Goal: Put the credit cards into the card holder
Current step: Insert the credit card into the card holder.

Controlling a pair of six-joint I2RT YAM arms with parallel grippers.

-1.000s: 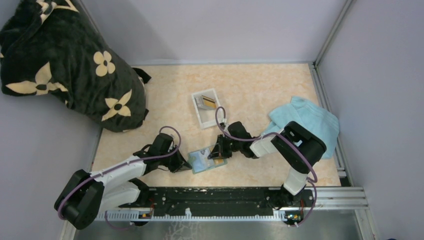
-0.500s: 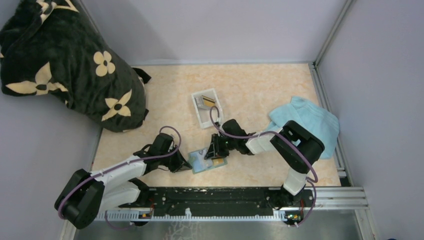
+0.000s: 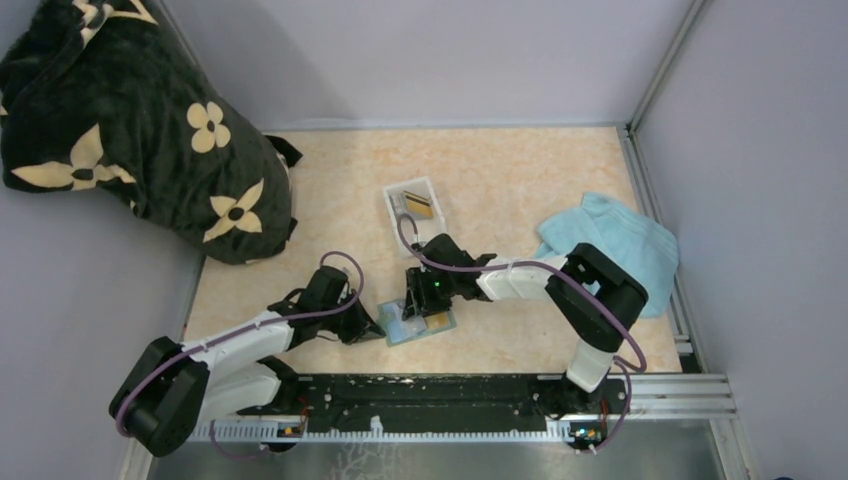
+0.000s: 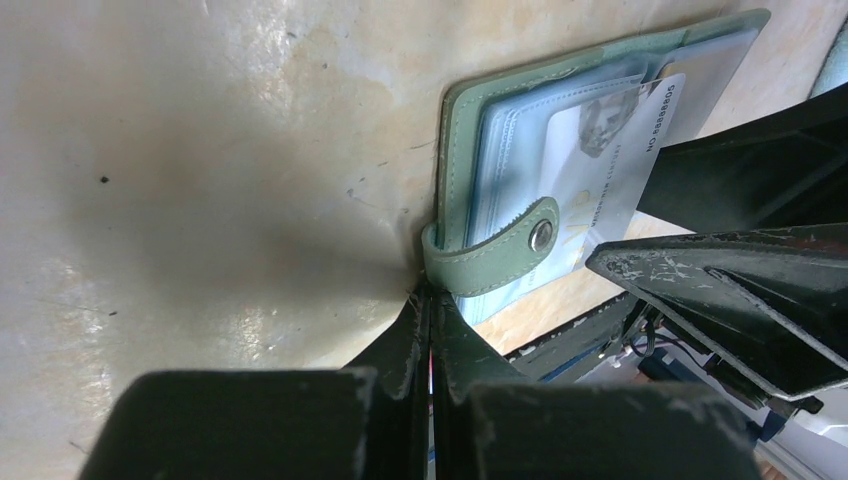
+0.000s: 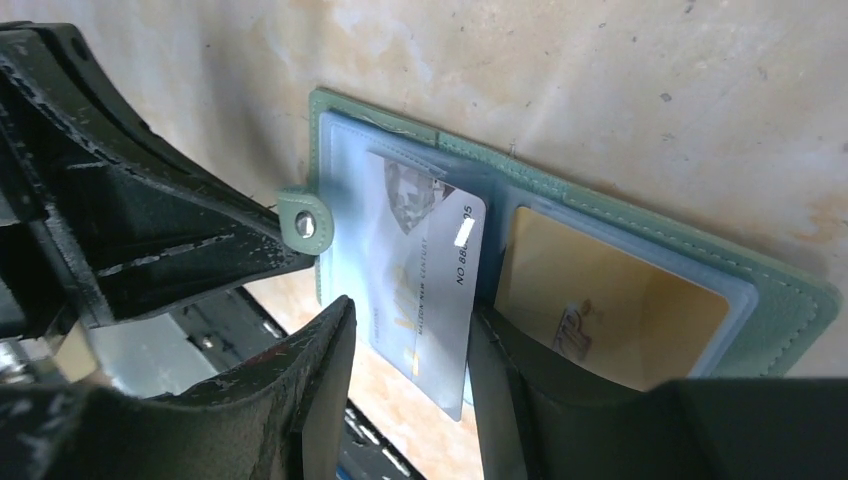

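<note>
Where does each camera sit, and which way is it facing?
Top external: fixed above and behind the robot, looking down on the table; both arms show, left end effector and right end effector at the card holder.
Left wrist: on the left arm, looking along its shut fingers to the holder's strap.
Right wrist: on the right arm, looking past its open fingers at a whitish card.
Both wrist views share the holder and the other end effector.

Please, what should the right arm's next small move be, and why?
Probably nudge the white card deeper into the card holder: it sticks well out, and the right gripper stands open around it.
</note>
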